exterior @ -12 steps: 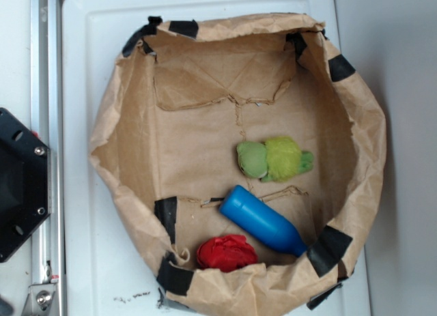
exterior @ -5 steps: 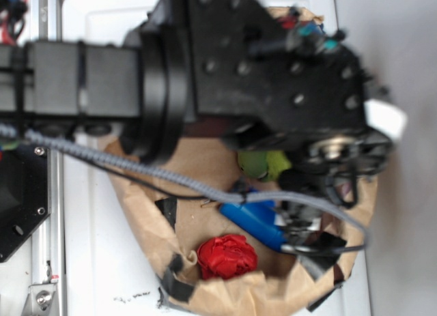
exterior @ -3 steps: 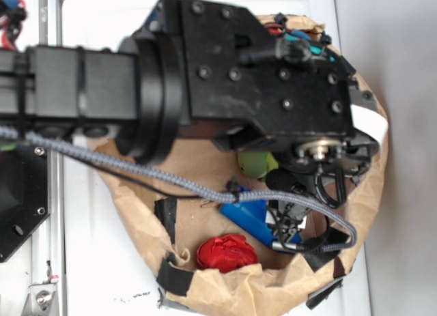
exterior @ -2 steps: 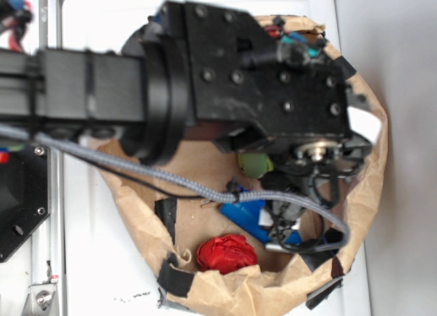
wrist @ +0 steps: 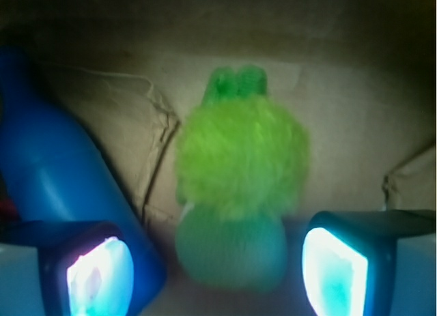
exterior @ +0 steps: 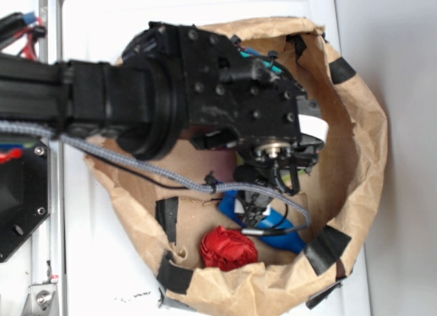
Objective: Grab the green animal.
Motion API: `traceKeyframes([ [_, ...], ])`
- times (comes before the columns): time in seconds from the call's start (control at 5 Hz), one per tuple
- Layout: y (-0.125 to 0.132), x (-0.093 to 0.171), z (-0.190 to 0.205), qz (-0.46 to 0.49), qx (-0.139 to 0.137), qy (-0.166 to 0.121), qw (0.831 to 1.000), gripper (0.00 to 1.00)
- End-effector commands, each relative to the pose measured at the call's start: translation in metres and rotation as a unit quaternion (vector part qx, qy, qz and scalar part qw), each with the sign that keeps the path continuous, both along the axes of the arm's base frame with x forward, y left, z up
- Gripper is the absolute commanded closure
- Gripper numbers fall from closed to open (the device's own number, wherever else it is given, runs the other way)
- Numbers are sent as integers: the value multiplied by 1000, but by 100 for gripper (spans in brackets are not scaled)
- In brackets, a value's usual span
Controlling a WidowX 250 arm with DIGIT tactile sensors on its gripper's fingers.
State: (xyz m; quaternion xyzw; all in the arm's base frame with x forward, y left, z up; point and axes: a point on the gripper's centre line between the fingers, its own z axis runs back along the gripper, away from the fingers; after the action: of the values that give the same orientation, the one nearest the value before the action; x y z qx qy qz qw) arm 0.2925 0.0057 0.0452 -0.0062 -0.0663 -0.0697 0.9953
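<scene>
We hold our fingers (wrist: 334, 265) apart, straddling the green animal (wrist: 235, 186), so closing would pinch its head, but the blue bottle's end reaches into the gap.

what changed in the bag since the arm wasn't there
The black robot arm swung in over the brown paper bag and now hides the green plush animal, which lies between the open gripper fingers, ungrasped. Blue plastic bottle and red wrinkly ball stayed put.

The arm (exterior: 171, 104) is matte black and boxy, studded with round screws. A grey braided cable (exterior: 136, 166) trails along it. Red wires (exterior: 27, 46) show at its base.
</scene>
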Motion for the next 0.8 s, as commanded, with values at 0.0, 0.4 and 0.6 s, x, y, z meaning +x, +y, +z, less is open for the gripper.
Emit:
traceKeyframes([
  [0.0,-8,20,-17,6,-9,-19,1000,0],
  [0.4,-5,18,-9,27,-17,-20,999,0],
  [0.6,-7,15,-5,29,-14,-28,999,100],
])
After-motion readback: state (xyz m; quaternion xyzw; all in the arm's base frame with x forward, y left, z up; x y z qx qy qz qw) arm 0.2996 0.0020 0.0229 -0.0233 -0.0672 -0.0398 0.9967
